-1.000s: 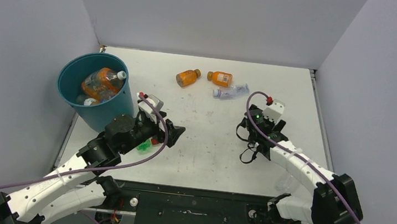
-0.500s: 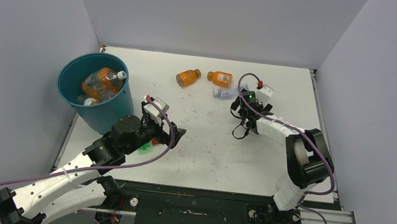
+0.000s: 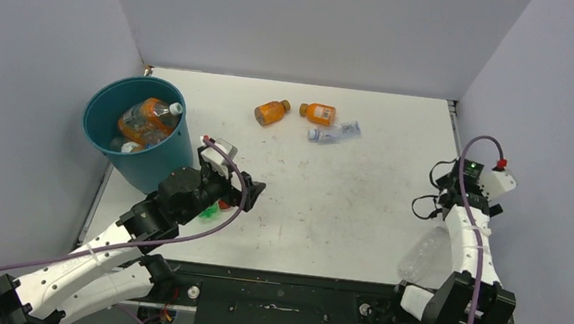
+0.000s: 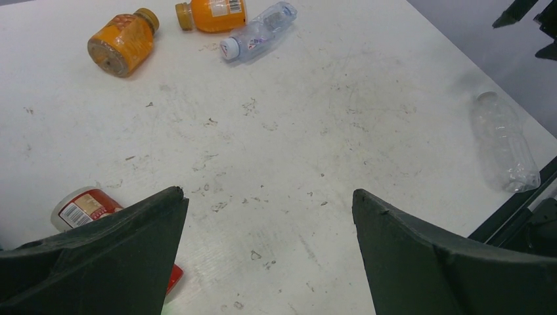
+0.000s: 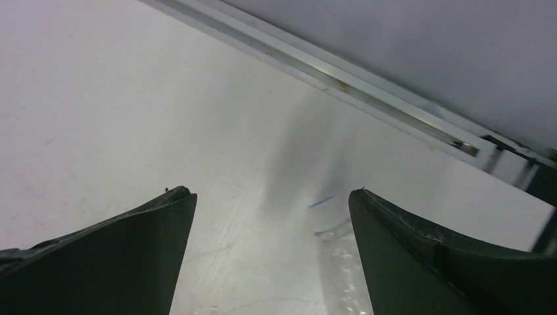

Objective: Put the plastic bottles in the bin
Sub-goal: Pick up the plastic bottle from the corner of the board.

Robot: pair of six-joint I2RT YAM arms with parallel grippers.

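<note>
The teal bin stands at the left with an orange bottle and others inside. Two orange bottles and a clear blue-labelled one lie at the back of the table. A clear bottle lies near the front right edge. A green bottle and a red-labelled one lie under my left arm. My left gripper hovers open over the table. My right gripper is open and empty, just behind the clear bottle, which looks blurred.
Grey walls close in the table on the left, back and right. A metal rail runs along the right edge, close to my right gripper. The table's front edge lies just past the clear bottle.
My right arm has swung from the middle of the table, near the blue-labelled bottle, over to the right edge. My left arm has barely shifted. Both grippers stayed open.
</note>
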